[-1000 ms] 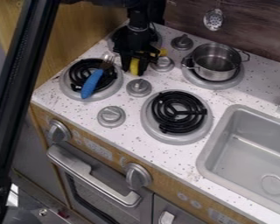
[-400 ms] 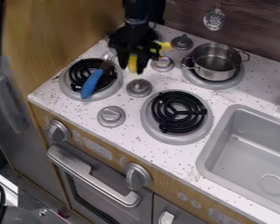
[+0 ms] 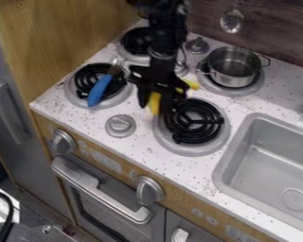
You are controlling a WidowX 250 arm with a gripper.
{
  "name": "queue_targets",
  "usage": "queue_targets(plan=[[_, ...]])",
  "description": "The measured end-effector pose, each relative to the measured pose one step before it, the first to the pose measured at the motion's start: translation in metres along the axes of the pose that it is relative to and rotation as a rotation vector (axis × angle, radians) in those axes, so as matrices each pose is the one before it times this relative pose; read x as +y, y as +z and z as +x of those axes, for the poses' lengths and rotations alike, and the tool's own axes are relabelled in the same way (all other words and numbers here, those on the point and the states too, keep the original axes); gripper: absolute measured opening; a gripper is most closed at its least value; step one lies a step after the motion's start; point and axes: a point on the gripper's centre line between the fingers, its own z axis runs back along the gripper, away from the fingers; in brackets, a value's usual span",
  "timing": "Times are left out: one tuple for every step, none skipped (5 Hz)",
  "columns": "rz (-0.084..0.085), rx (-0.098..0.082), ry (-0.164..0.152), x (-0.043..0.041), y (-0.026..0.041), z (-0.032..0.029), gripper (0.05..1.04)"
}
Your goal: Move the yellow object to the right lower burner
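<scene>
- Hanging between the fingertips of the hand (image 3: 155, 103): yellow object (image 3: 155, 102), one part pointing down, another jutting out on the side toward the pot.
- Hand state: closed on the yellow object, fingers to either side of it.
- Pose: black arm (image 3: 165, 30) enters from the top edge, close to upright; hand points down, fingertips lowest.
- Location: at the upper left edge of the right lower burner (image 3: 193, 124), whose black coil is partly hidden by the hand. Contact with the burner: cannot tell.
- Just beside, left: fork (image 3: 99, 90) with blue handle, lying aslant over the left lower burner (image 3: 84, 78), tines toward the back.
- Between the two lower burners, nearer the front edge: grey knob (image 3: 120, 125), on the speckled counter (image 3: 84, 124).
- Behind: upper left burner (image 3: 134, 42); metal pot (image 3: 233, 68) on the upper right burner (image 3: 252, 89).
- Right side of the counter: grey sink (image 3: 221, 174).
</scene>
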Motion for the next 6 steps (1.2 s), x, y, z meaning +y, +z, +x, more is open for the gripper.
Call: queue_targets(plan=[[-0.0026,0.0427,0.0054,-0.01619,-0.01788,0.00266,0.499],[0.0111,0.0141,-0.0059,-0.00362,-0.00156,0.00578,0.497],[0.0199,0.0331,-0.0022,0.00051,-0.00055,-0.00224,0.567],[-0.0296,-0.0162,0.0227,-0.00393,0.00083,-0.00405,0.846],[-0.0079,-0.0288,0.0025,-0.00026,0.017,-0.01214,1.007],[-0.0792,-0.0536,0.0128,-0.00037,0.03536,-0.01133,1.0]])
